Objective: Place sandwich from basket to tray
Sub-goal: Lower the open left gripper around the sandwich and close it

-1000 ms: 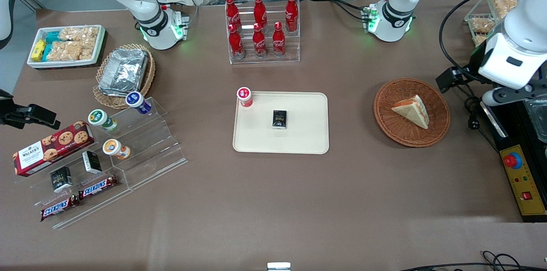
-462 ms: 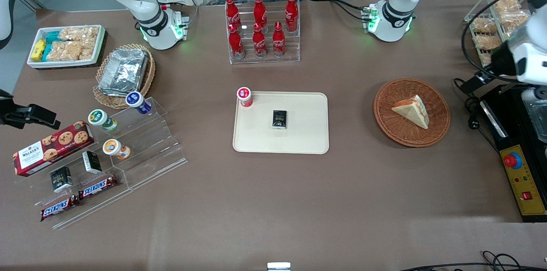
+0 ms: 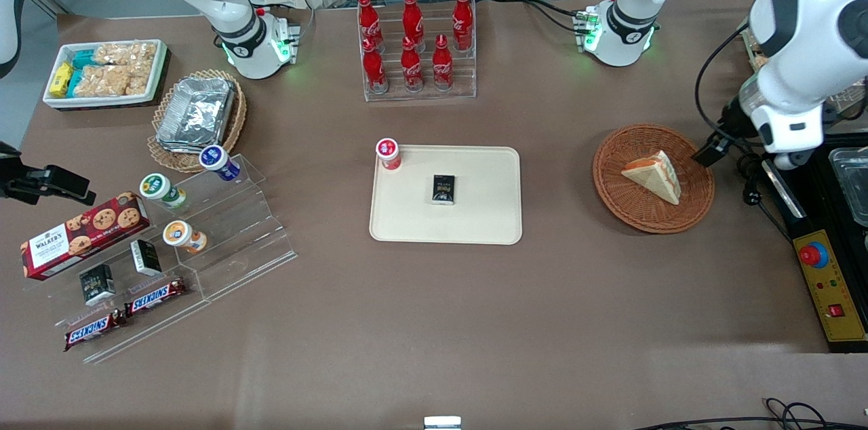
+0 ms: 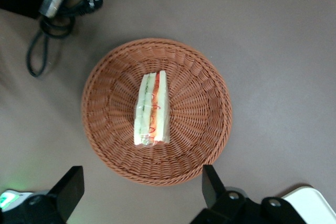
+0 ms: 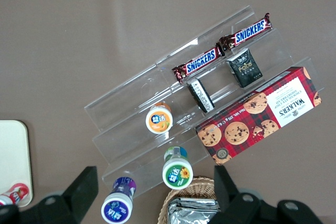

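The sandwich [image 3: 652, 176], a white-bread wedge with orange-red and pale filling, lies in the round reddish-brown wicker basket [image 3: 637, 213]. The left wrist view looks straight down on the sandwich [image 4: 152, 109] lying in the middle of the basket [image 4: 205, 129]. My gripper [image 3: 709, 148] hangs high over the basket's rim on the working arm's side. In that wrist view the gripper [image 4: 139, 179] is open wide with nothing between its fingers. The cream tray [image 3: 481, 213] lies mid-table, toward the parked arm from the basket.
A small black box [image 3: 443, 188] lies on the tray and a red-capped cup [image 3: 388, 153] stands at its corner. A rack of red cola bottles [image 3: 415, 43] stands farther from the camera. A black cable [image 4: 50, 30] and a control box [image 3: 831, 287] lie beside the basket.
The left arm has swung in from the table's end, bringing the gripper over the basket's rim. The sandwich, basket and tray have not moved.
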Controlling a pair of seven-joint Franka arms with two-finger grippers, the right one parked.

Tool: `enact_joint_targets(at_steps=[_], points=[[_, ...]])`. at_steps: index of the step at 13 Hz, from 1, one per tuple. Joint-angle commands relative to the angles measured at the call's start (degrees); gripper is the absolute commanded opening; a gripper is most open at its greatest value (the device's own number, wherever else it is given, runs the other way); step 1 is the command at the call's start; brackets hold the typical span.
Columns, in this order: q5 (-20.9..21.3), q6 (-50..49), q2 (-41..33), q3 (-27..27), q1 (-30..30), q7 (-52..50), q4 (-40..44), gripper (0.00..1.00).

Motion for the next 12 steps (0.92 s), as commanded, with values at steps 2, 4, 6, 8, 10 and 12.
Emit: enact_joint_targets(at_steps=[2,4,6,8,10,12], points=[[-0.91,10.39,1.85,0.08,-0.14,-5.18,-7.44,1.0],[-0.91,12.6,4.48,-0.01,-0.31,-5.63,-8.51,1.0],[-0.82,17.33,5.02,-0.1,-0.31,-5.63,-11.92,1.0],[-0.91,19.98,5.54,-0.1,-0.22,-5.72,-14.31,1.0],[-0.82,22.79,6.16,-0.1,-0.31,-5.63,-16.5,1.0],[-0.82,22.98,7.13,-0.18,-0.4,-5.81,-18.0,1.0]])
